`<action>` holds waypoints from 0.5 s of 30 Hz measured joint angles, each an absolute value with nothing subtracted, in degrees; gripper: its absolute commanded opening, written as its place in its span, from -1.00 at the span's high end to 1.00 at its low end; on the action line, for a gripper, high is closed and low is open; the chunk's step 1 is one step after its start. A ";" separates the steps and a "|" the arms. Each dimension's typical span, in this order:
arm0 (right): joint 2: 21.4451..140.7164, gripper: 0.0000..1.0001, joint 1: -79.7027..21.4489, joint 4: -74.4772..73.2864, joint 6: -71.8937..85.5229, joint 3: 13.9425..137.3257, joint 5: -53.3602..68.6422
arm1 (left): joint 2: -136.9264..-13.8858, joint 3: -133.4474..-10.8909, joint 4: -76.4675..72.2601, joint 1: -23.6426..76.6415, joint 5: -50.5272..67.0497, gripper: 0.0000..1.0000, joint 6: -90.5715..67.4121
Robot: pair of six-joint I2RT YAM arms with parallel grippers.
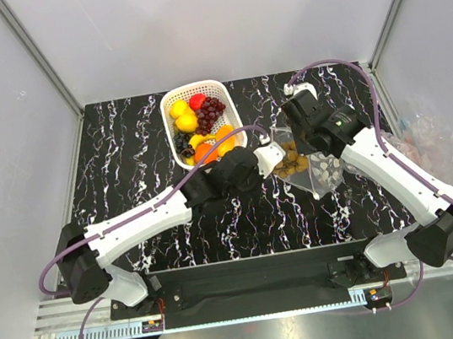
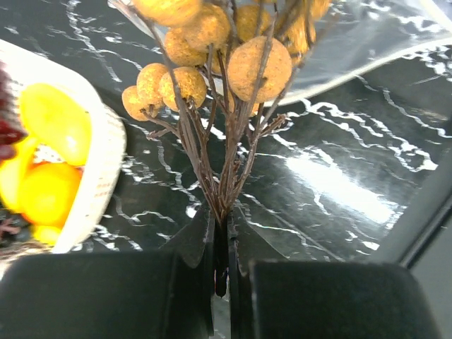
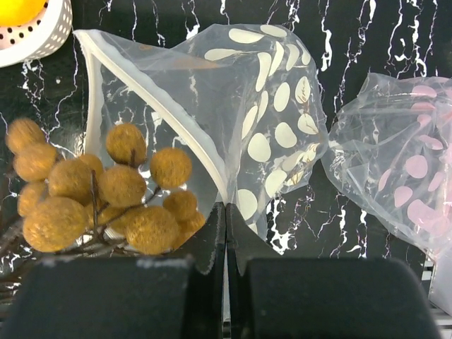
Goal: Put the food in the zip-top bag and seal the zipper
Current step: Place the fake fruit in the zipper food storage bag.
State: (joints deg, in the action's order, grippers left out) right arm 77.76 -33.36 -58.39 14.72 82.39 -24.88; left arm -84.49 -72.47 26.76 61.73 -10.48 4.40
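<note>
At zip-top bag (image 3: 275, 92) mouth — rough tan grapes (image 3: 123, 185) on brown twiggy stem (image 2: 223, 201), partly inside clear spotted film. Left hand (image 2: 220, 244) pinching stem; right hand (image 3: 226, 226) clamped on bag's white zipper rim.

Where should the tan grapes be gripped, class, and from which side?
Grip the stem bundle of the tan grapes, coming from the stem end. The twigs gather into one thin stalk that shut jaws can pinch; the round berries would likely slip. The left gripper holds it so.
</note>
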 measured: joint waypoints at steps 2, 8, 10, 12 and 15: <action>77.76 1.00 -33.36 -58.65 14.68 82.48 -23.86 | -84.62 -73.41 27.24 61.95 -11.94 1.00 6.13; 77.76 1.00 -33.32 -59.31 14.41 82.91 -21.52 | -85.67 -75.81 27.33 63.02 -15.79 1.00 10.85; 77.76 1.00 -33.32 -59.66 14.26 82.91 -21.26 | -86.17 -75.85 27.38 63.72 -16.51 1.00 12.36; 77.76 1.00 -33.32 -59.75 14.17 82.91 -21.26 | -86.78 -75.85 27.38 64.62 -17.32 1.00 13.67; 77.76 1.00 -33.32 -59.81 14.11 82.91 -21.32 | -88.05 -76.14 27.81 66.32 -19.70 1.00 15.75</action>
State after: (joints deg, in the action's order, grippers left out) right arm 77.76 -33.32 -59.81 14.11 82.91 -21.32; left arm -88.05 -76.14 27.81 66.32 -19.70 15.75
